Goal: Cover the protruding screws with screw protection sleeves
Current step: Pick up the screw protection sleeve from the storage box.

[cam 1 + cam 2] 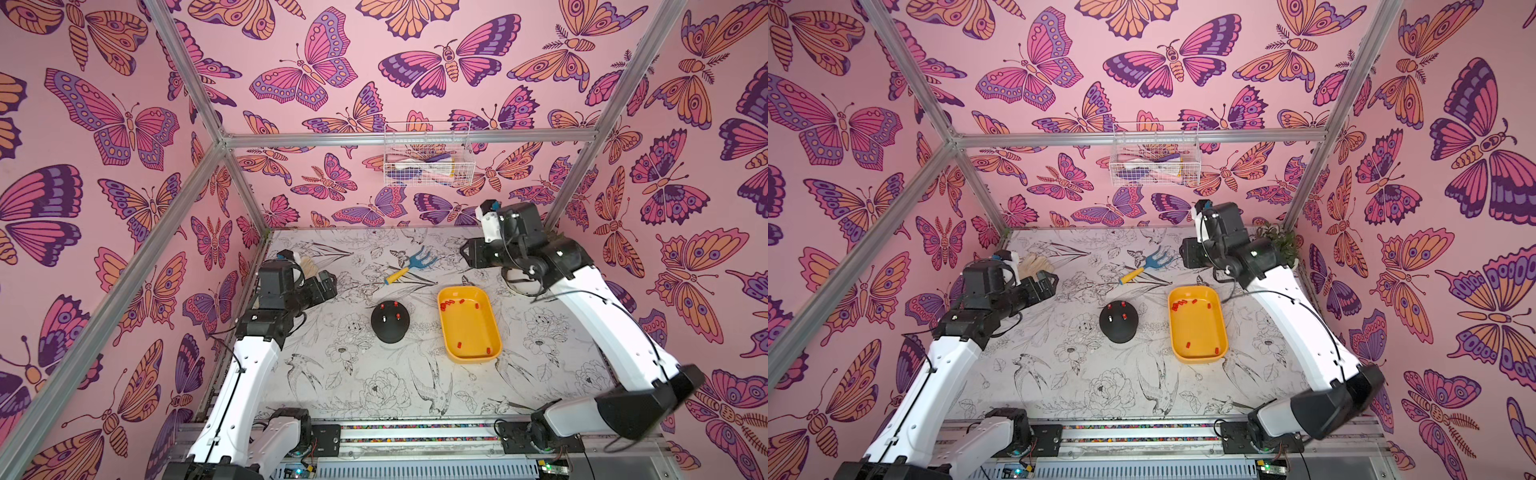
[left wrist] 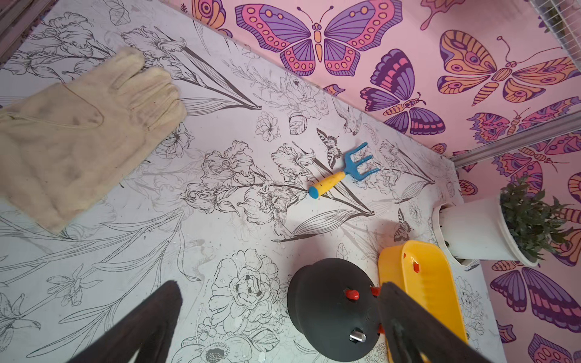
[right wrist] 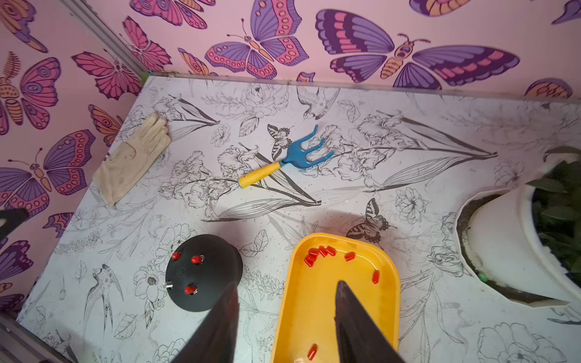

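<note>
A black dome (image 1: 389,321) stands mid-table. Three of its protruding screws wear red sleeves (image 3: 196,259). A fourth screw (image 3: 168,285) is bare and silvery, also seen as a bare screw (image 2: 358,337) in the left wrist view. Several loose screw protection sleeves (image 1: 445,306) lie in the yellow tray (image 1: 478,353) right of the dome. My left gripper (image 2: 279,286) hangs open to the left of the dome, holding nothing. My right gripper (image 3: 287,284) is raised behind the tray, open and holding nothing.
A blue garden fork with a yellow handle (image 1: 409,266) lies behind the dome. A beige glove (image 2: 78,132) rests at the back left. A white plant pot (image 3: 509,248) stands at the back right. A wire basket (image 1: 428,160) hangs on the back wall.
</note>
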You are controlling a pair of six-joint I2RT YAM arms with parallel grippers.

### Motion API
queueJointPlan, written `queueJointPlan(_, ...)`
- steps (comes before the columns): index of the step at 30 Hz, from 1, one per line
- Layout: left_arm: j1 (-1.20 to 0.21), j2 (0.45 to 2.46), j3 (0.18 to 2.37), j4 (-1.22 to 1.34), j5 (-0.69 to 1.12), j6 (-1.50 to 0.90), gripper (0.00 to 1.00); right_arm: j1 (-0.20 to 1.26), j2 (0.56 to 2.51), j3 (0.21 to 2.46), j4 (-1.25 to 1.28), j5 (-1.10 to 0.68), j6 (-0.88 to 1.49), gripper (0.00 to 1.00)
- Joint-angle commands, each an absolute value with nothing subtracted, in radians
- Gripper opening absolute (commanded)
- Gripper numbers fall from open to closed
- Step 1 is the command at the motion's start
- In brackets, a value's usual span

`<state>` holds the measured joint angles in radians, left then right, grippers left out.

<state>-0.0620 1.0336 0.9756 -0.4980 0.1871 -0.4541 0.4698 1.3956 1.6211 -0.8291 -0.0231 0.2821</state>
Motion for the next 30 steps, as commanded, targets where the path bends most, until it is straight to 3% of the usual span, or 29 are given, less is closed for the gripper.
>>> queueJointPlan(1, -0.13, 1.087, 1.0, -0.483, 0.122, -0.448, 1.0, 0.48, 1.397, 1.508, -0.856, 0.003, 0.25, 0.51)
queueJointPlan(15, -0.315, 1.258, 1.117, -0.45, 0.033, -0.375, 1.0, 0.401, 1.368, 1.195, -0.72, -0.015, 0.302, 0.5)
queueJointPlan(30, -0.367, 1.366, 1.173, -0.413, 0.028, -0.36, 1.0, 0.38, 1.579, 1.232, -0.679, -0.042, 0.331, 0.44)
